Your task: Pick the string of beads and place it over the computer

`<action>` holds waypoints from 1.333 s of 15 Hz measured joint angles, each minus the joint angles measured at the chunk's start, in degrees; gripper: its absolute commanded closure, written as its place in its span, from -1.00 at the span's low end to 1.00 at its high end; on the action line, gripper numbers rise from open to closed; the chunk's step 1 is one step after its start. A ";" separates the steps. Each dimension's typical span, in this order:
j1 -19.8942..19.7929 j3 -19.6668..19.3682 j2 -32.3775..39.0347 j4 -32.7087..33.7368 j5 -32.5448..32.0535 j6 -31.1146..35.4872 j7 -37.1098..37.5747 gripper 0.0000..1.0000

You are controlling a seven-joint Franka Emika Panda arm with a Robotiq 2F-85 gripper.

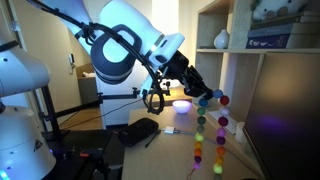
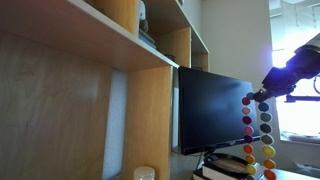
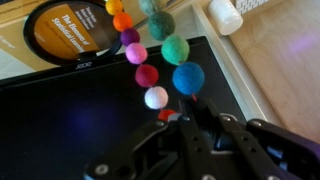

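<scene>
Tool (image 3: pixel 186 113) grips string of beads (image 3: pixel 187 78) above Acer computer (image 3: pixel 80 112).

string of beads (image 3: pixel 176 49) matt, felt-like; computer screen (image 2: pixel 212 110) glossy black; shelf (image 2: pixel 60 110) smooth wood.

Exterior views side-on, share beads (image 1: pixel 199 121); wrist view close above monitor (image 3: pixel 80 110).

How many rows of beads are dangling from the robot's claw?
2. Both hang side by side from the shut gripper: one strand and, closer to the computer monitor, the other strand. They are one string of beads; some beads may be hidden.
</scene>
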 measured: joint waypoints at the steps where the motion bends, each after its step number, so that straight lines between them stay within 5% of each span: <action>1: 0.75 -0.39 -0.06 0.70 0.21 0.00 1.85 0.91; 2: 1.51 -0.83 -0.09 1.44 0.31 0.00 3.78 0.91; 3: 2.16 -1.26 -0.11 2.06 0.42 0.00 5.48 0.66; 13: 2.28 -1.35 0.30 2.01 0.39 0.00 5.72 0.66; 14: 2.28 -1.35 0.30 2.01 0.39 0.00 5.72 0.91; 20: 3.02 -1.43 0.29 3.03 0.07 0.01 7.81 0.91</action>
